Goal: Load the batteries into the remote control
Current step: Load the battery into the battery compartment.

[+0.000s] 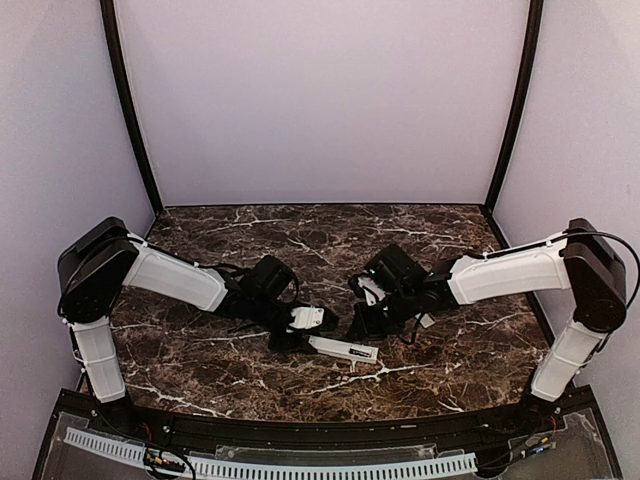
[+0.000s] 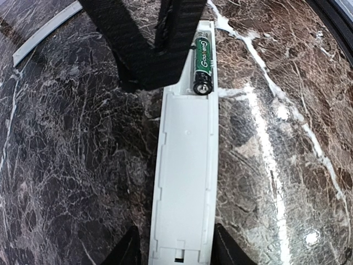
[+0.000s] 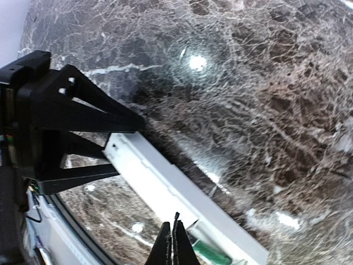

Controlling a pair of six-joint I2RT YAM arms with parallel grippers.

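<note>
The remote control [image 2: 185, 182] is a long white bar lying back-up on the marble, its battery bay open at the far end. One dark battery with a green label [image 2: 202, 63] lies in that bay; it also shows in the right wrist view [image 3: 212, 255]. The other battery is out of view. My left gripper [image 2: 179, 247] is closing on the remote's near end, one finger on each long side. My right gripper [image 3: 176, 229] is shut, its tips just above the remote [image 3: 165, 182] beside the bay. In the top view both grippers, left [image 1: 300, 328] and right [image 1: 363, 318], meet over the remote [image 1: 345, 350].
A thin flat pale-grey strip [image 2: 44, 33] lies on the marble to the left of the remote's far end. The dark marble table [image 1: 450, 360] ends in a black front rail a little in front of the remote. The side walls stand well away.
</note>
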